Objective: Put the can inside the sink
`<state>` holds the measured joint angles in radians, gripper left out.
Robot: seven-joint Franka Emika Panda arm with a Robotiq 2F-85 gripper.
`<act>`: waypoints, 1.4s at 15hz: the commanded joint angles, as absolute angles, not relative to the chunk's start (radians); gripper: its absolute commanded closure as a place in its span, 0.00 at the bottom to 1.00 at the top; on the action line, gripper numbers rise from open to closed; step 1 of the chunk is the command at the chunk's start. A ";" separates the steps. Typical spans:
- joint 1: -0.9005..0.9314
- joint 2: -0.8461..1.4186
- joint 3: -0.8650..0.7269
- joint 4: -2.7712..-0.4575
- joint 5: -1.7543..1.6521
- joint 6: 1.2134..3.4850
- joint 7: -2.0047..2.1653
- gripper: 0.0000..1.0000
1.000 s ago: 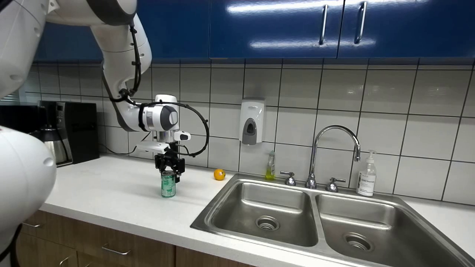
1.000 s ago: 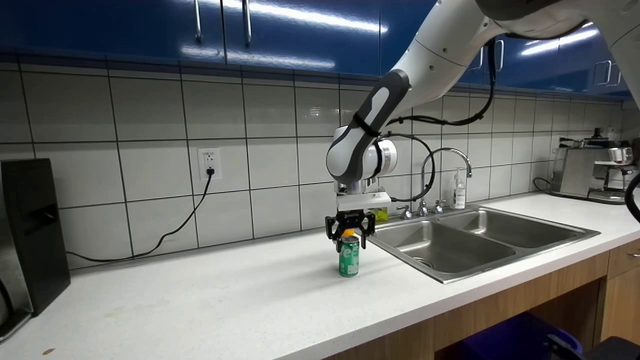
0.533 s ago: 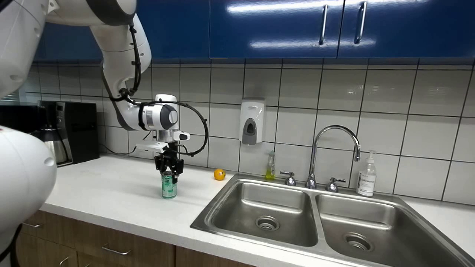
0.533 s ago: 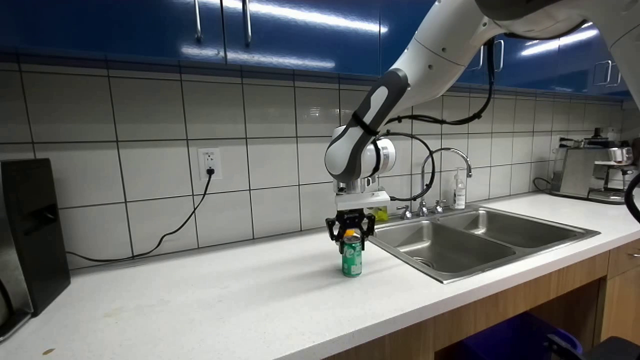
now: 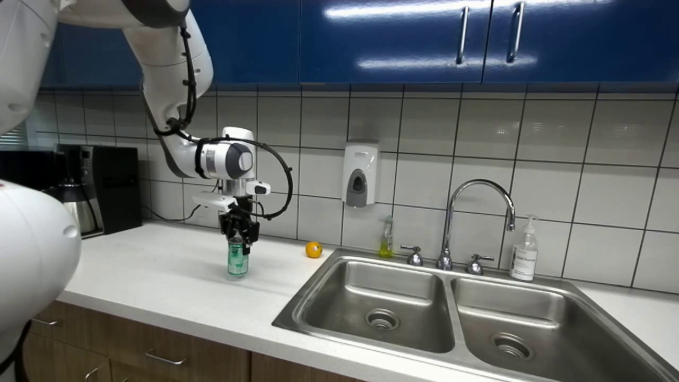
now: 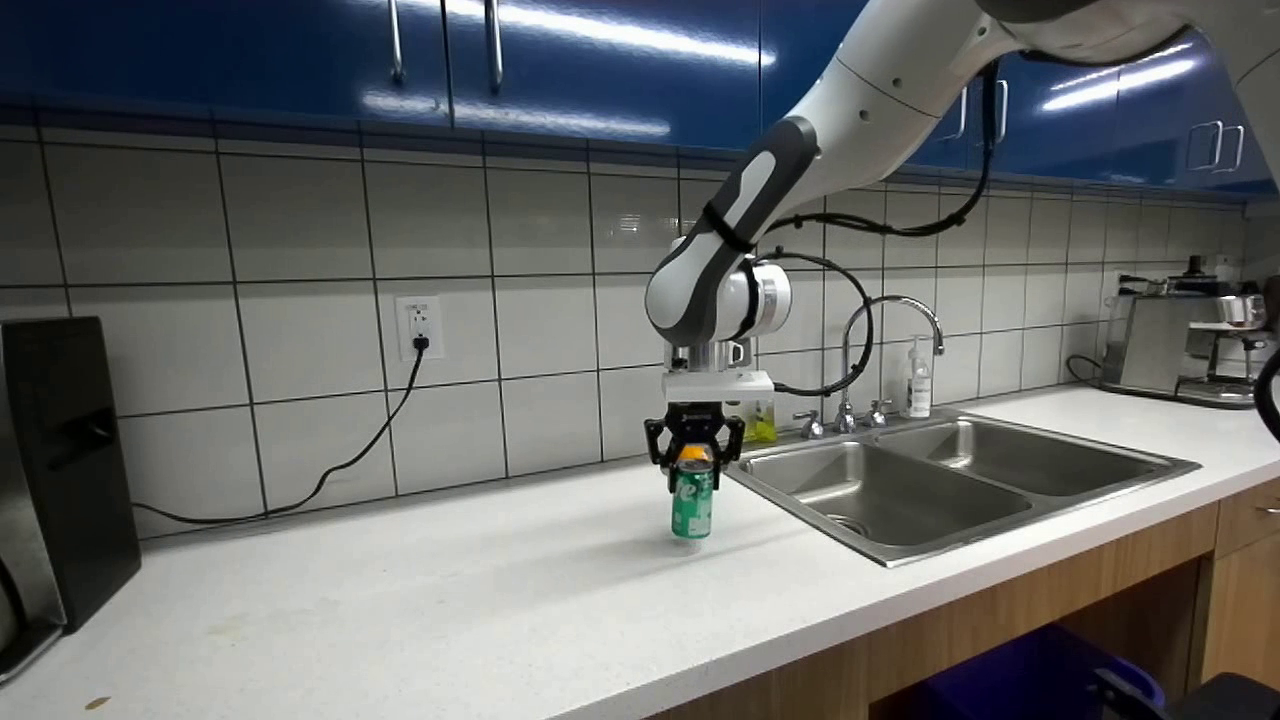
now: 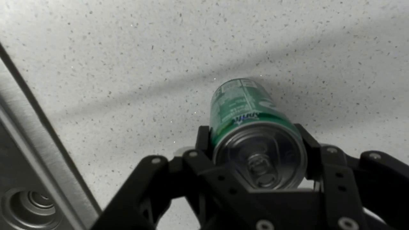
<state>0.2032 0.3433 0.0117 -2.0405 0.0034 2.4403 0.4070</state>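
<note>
- Can [image 6: 692,505], green and slim, was upright outside the sink [image 5: 290,320], to the left of it in both exterior views.
- Its long axis ran vertical or close to it, the lid with the pull tab [image 7: 262,172] facing up; the base appeared just clear of the counter [image 5: 159,265].
- Gripper [image 7: 256,145], on that same side of the sink, pointed down, its jaws clamped on the can, with fingers [image 7: 203,139] against both sides near the top.
- A strip of counter, then the sink's rim, lay between the can and the nearer basin.
- A round orange object [image 5: 313,249] sat near the sink's back left corner.
- At the sink's back edge stood a chrome faucet [image 5: 448,220] between a bottle of yellow-green liquid [image 5: 386,241] and a pump bottle [image 5: 524,255].
- A black machine [image 5: 114,185] stood farther left of the sink than the can.
</note>
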 commanded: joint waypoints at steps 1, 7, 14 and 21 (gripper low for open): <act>0.201 0.243 0.015 -2.092 0.000 2.435 0.445 0.62; 0.185 0.137 0.011 -2.154 -0.013 2.437 0.479 0.62; 0.161 0.135 0.021 -2.156 -0.006 2.438 0.466 0.37; 0.163 0.152 0.023 -2.157 -0.006 2.439 0.466 0.37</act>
